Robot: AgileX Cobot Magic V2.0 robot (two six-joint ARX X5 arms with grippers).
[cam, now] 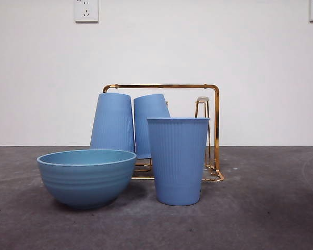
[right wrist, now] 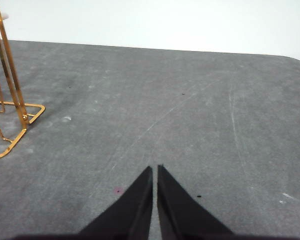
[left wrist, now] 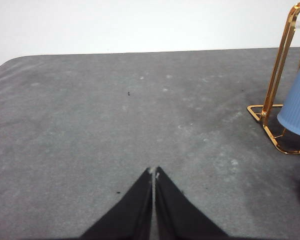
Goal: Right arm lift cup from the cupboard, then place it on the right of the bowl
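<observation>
A ribbed light-blue cup (cam: 178, 160) stands upright on the table, just right of the wide blue bowl (cam: 86, 177) and in front of the gold wire cupboard (cam: 215, 125). Two more cups (cam: 113, 122) (cam: 147, 121) sit upside down on the cupboard's pegs. No arm shows in the front view. My left gripper (left wrist: 154, 172) is shut and empty over bare table; the cupboard's end (left wrist: 277, 82) and one cup (left wrist: 297, 105) show at its side. My right gripper (right wrist: 155, 168) is shut and empty over bare table, with the cupboard's corner (right wrist: 12, 100) off to its side.
The table is a dark grey mat (cam: 261, 208) against a white wall with two sockets (cam: 86, 10). An uncovered peg (cam: 202, 101) stands at the cupboard's right end.
</observation>
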